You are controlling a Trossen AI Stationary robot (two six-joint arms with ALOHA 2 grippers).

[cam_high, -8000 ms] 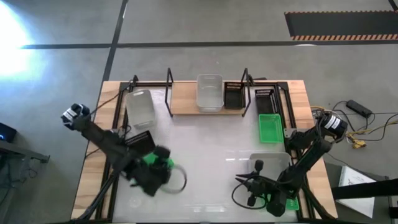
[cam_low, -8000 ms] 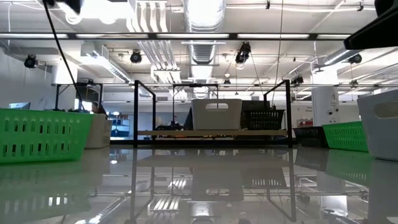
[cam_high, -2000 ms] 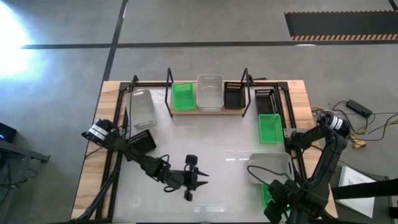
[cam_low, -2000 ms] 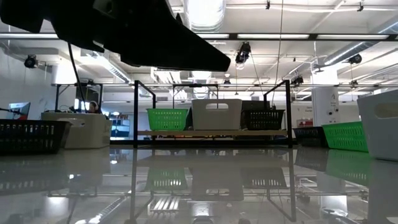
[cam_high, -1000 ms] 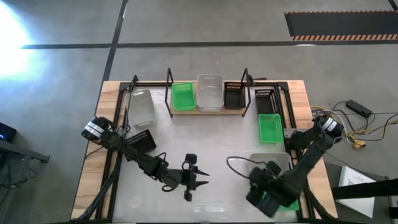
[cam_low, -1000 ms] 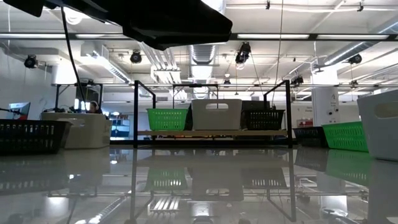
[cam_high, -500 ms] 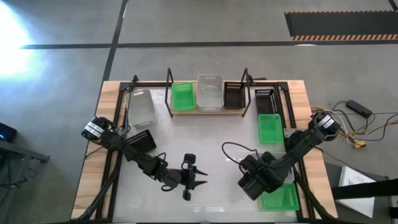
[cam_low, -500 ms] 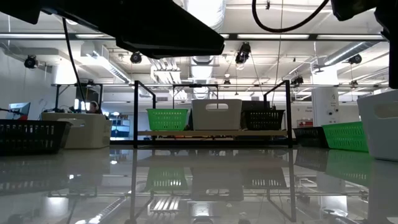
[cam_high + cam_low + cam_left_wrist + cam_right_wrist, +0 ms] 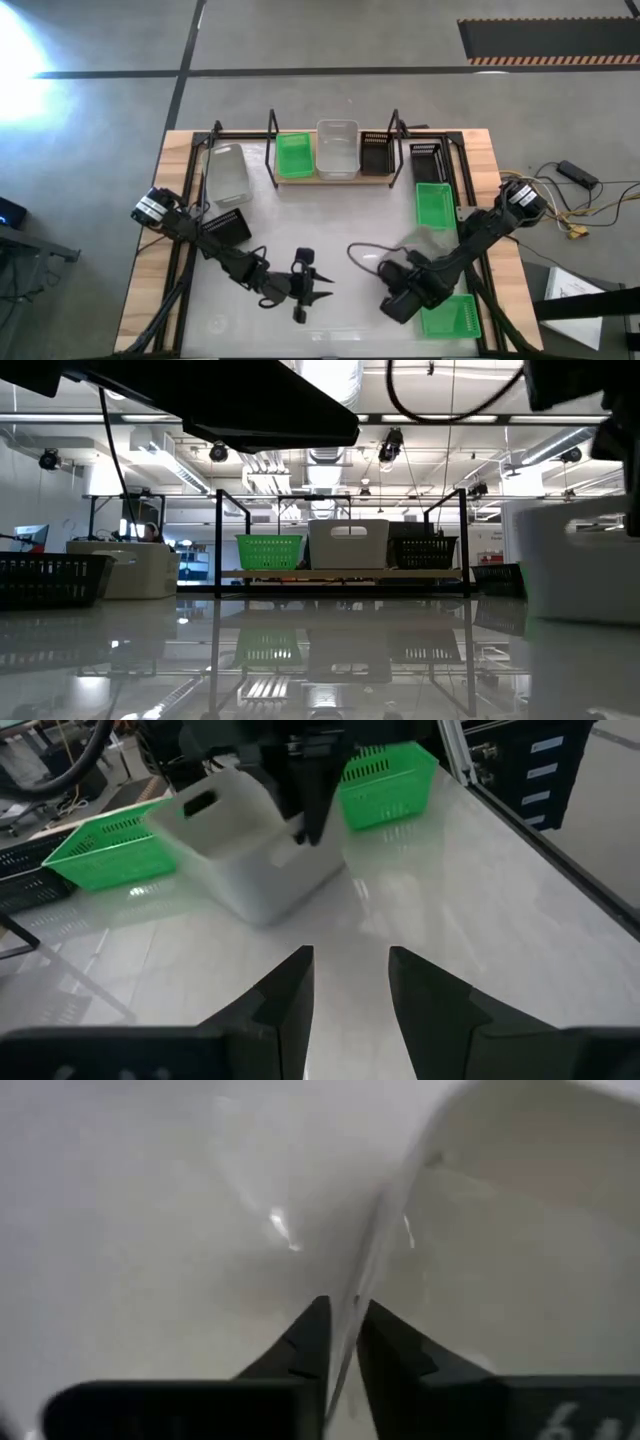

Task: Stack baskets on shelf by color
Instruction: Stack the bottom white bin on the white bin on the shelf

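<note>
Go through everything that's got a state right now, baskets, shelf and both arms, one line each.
White basket: pinched by its wall, tilted, in the right gripper.
Right gripper: fingers shut on that wall.
Left gripper: fingers open, empty, over mid-table.
Shelf: holds one green basket, one white, one black, none stacked.
Front green basket: flat on the table.

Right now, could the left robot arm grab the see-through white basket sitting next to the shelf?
Probably yes. The left gripper waits open over bare table, and that white basket sits on its own side beside the shelf, with only a black basket near the path.
</note>
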